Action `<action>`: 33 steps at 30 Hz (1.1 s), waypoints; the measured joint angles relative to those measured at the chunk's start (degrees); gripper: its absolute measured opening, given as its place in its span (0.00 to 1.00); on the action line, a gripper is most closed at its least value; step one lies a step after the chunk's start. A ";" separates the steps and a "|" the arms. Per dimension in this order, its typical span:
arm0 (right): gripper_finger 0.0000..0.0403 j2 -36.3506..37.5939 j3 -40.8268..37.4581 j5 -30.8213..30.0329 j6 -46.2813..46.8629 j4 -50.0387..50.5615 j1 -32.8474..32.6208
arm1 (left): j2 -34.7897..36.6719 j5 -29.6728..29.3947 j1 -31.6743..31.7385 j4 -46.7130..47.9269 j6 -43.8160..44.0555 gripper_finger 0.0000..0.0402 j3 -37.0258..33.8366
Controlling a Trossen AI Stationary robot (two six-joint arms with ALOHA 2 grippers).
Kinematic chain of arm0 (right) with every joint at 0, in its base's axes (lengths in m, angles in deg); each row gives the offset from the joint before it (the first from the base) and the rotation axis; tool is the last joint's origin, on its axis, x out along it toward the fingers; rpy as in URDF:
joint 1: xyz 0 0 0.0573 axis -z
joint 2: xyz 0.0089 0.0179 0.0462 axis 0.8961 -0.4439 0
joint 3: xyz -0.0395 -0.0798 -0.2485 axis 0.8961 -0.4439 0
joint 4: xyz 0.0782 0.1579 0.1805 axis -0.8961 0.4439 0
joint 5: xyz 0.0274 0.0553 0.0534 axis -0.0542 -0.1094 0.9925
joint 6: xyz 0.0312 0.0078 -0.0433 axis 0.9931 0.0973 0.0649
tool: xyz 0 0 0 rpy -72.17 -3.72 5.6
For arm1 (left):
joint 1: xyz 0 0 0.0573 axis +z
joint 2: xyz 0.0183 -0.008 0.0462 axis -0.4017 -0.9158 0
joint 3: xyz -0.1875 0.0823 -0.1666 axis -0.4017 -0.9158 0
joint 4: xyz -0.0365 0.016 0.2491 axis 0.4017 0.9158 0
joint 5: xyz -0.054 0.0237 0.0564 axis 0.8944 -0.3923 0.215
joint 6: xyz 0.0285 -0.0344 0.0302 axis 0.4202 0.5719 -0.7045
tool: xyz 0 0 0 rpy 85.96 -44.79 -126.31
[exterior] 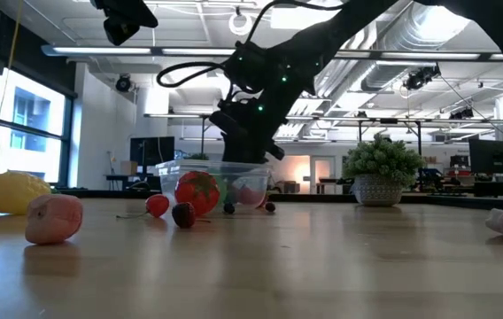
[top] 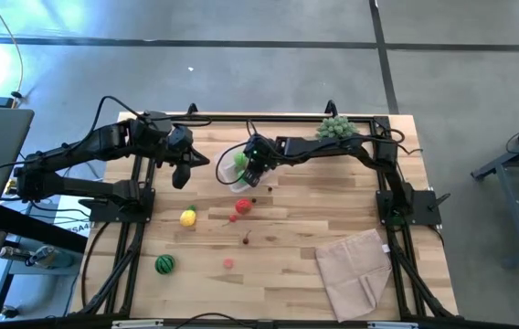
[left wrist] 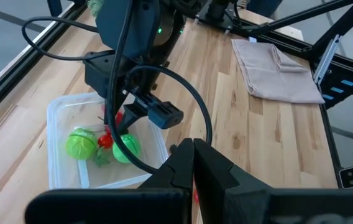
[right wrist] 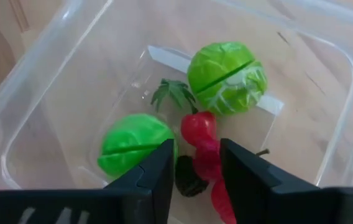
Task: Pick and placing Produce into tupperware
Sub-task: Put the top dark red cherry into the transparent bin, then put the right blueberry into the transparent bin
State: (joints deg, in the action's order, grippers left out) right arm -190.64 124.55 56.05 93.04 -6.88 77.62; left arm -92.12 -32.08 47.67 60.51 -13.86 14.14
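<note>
The clear tupperware (right wrist: 325,93) stands on the table's far middle (top: 230,179). In it lie two green rounds (right wrist: 226,76) (right wrist: 136,143), a red berry piece (right wrist: 202,138) with a green leaf, and a dark berry (right wrist: 189,178). My right gripper (right wrist: 196,168) reaches slanting down into the tub (left wrist: 55,124), fingers slightly apart on either side of the red piece. My left gripper (top: 183,174) hangs shut above the table, left of the tub. A tomato (top: 243,206), lemon (top: 188,217), striped melon (top: 164,264) and small berries rest on the wood. My right gripper's fingers (right wrist: 242,171) stand slanting down from above on either side of the red berry piece's near end (right wrist: 212,180), which lies low in the tub. Whether either finger touches it, I cannot tell.
A beige folded cloth (top: 355,270) lies at the near right. A spiky pale-green plant ball (top: 335,128) sits at the far right edge. A pink piece (top: 229,263) and a dark berry (top: 246,239) lie on the near middle of the table.
</note>
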 joint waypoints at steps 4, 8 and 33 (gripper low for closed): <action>0.33 0.00 0.00 -0.02 -0.68 -0.85 0.04 | 0.00 0.00 0.00 0.00 0.02 0.00 -0.02; 0.34 0.06 -0.02 0.37 -0.84 -1.92 0.06 | -0.01 -0.02 0.00 0.00 0.00 0.00 0.00; 0.34 34.49 -36.00 -8.72 0.29 -30.53 -7.50 | -0.02 -0.02 0.00 0.00 0.00 0.00 0.00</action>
State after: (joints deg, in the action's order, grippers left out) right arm -156.15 88.55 47.33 93.34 -37.42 70.13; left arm -92.14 -32.10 47.67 60.51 -13.86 14.14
